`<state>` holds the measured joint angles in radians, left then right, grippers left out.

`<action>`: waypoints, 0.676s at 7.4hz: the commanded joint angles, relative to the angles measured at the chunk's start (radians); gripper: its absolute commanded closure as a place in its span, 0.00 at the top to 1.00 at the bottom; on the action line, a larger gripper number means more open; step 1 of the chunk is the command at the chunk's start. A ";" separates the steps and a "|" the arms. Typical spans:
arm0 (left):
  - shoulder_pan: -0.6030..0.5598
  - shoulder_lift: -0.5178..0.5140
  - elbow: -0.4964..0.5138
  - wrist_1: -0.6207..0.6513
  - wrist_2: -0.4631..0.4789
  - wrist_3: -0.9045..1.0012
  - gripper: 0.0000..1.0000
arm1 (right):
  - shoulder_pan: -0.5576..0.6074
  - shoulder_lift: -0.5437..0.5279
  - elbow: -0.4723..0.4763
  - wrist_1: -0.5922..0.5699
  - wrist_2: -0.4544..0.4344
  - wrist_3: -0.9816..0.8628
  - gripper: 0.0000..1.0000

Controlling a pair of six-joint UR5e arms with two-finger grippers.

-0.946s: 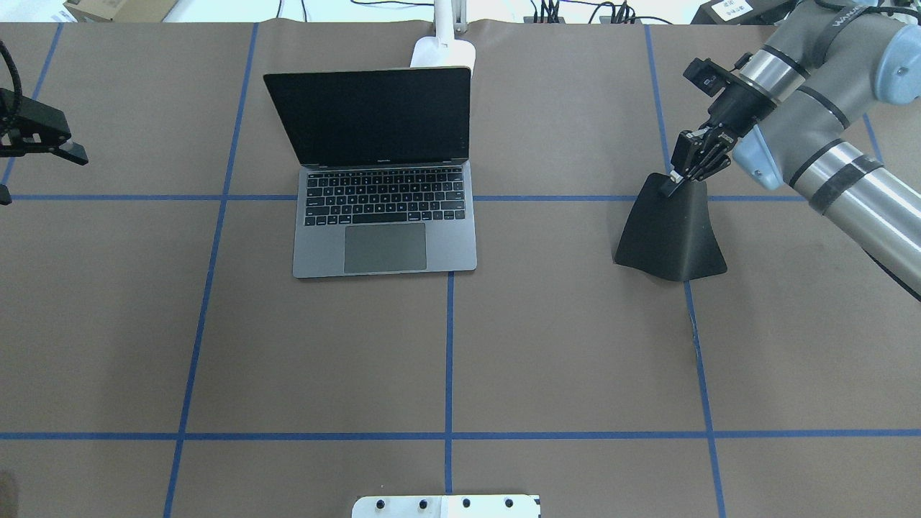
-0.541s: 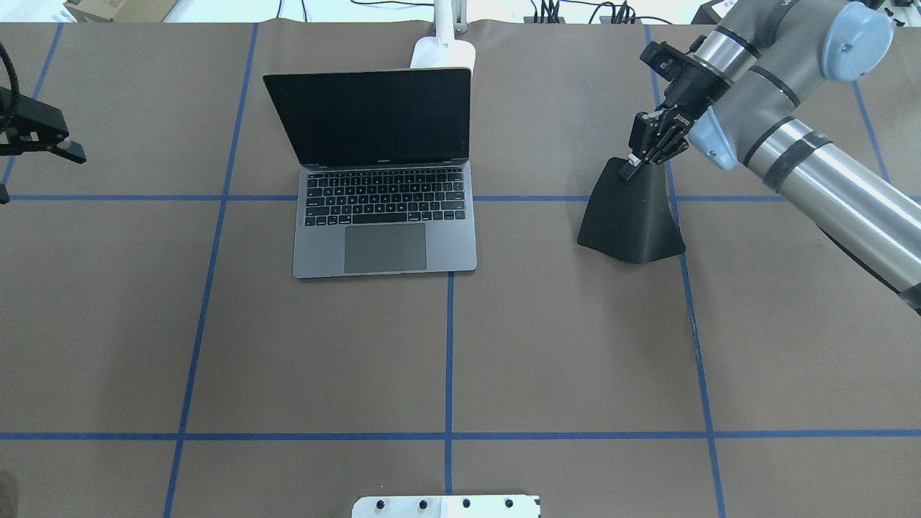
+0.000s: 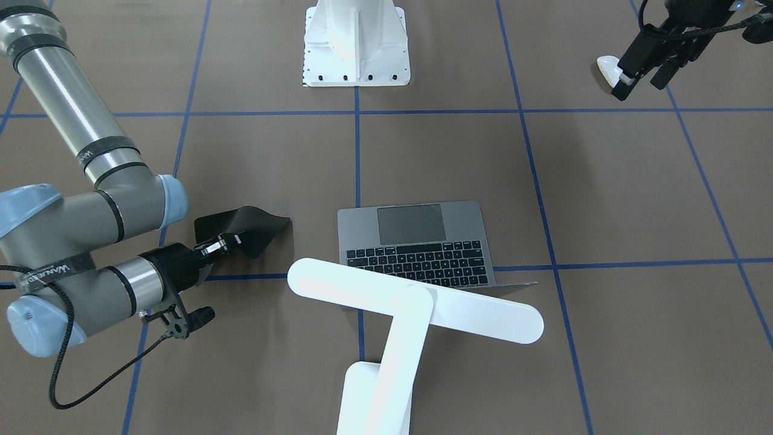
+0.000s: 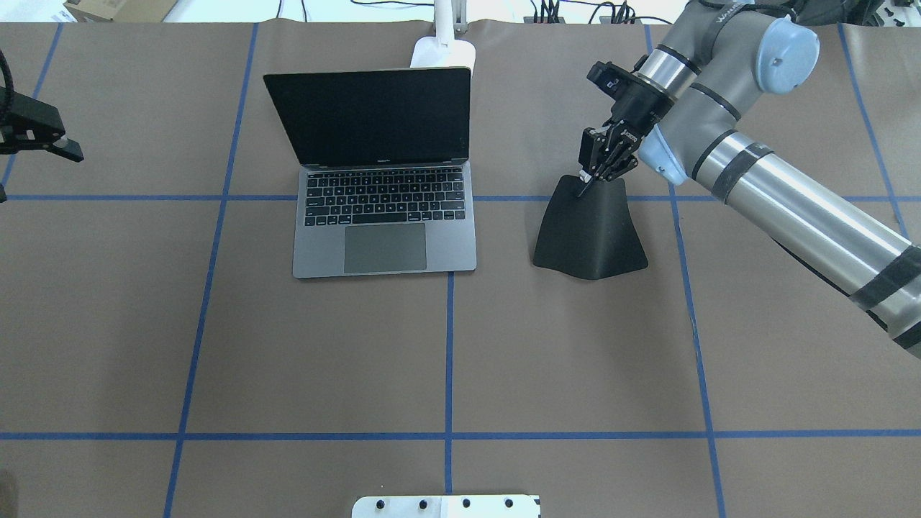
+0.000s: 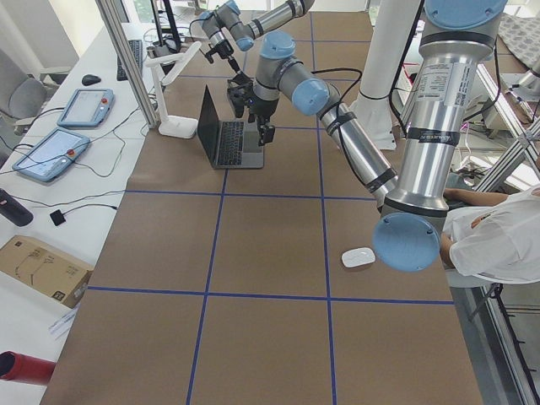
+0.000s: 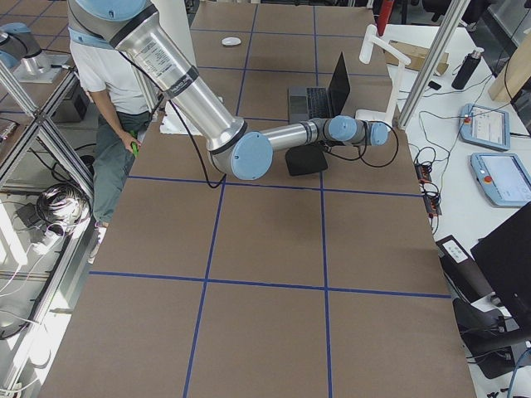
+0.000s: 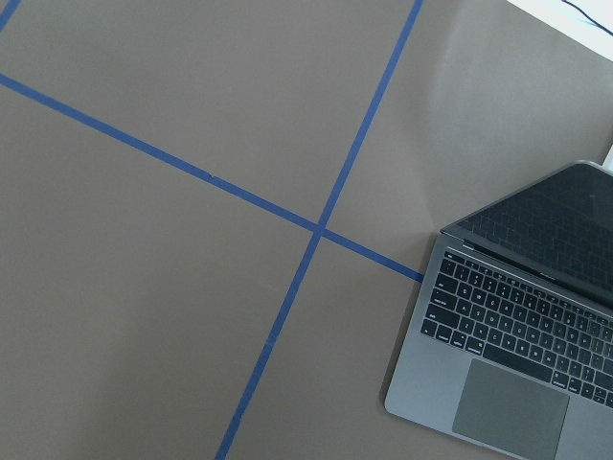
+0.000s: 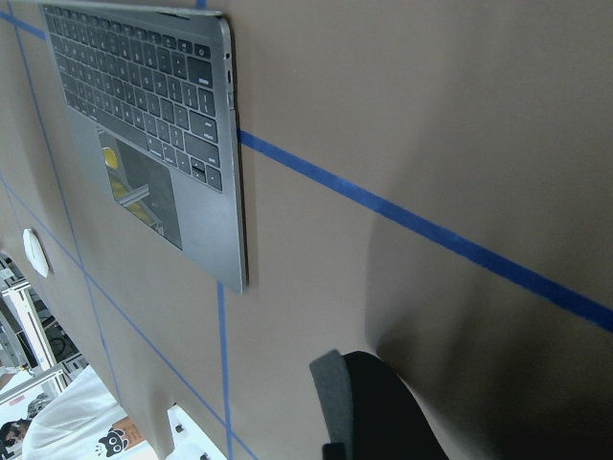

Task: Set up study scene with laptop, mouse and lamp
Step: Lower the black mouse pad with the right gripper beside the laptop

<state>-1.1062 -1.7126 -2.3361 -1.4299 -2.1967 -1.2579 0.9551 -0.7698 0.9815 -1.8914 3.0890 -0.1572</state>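
The right end effector [image 4: 584, 188] pinches the top edge of the black mat [image 4: 590, 241], and the open laptop [image 4: 385, 216] sits close beside it on the desk [image 4: 324, 360].

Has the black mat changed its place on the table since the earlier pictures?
Yes. The right gripper, shut on the black mat, has moved it toward the laptop; it now lies clear of the blue tape line that it covered before.

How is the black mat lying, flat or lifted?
Lifted at one edge. The right gripper pinches the black mat by its far edge and holds it raised; the rest drapes in a curve down to the table.
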 commanded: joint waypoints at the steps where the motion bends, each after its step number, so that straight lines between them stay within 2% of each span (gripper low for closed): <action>1: -0.006 -0.001 -0.005 0.000 -0.002 0.000 1.00 | -0.018 0.029 -0.027 0.000 0.003 0.001 0.00; 4: -0.007 0.010 -0.020 0.000 -0.002 -0.002 1.00 | -0.024 0.047 -0.052 0.000 0.005 0.001 0.00; 5: -0.007 0.010 -0.023 0.000 -0.002 -0.002 1.00 | -0.024 0.047 -0.058 0.000 0.005 0.001 0.04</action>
<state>-1.1133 -1.7048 -2.3546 -1.4297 -2.1982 -1.2593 0.9322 -0.7261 0.9325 -1.8914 3.0935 -0.1565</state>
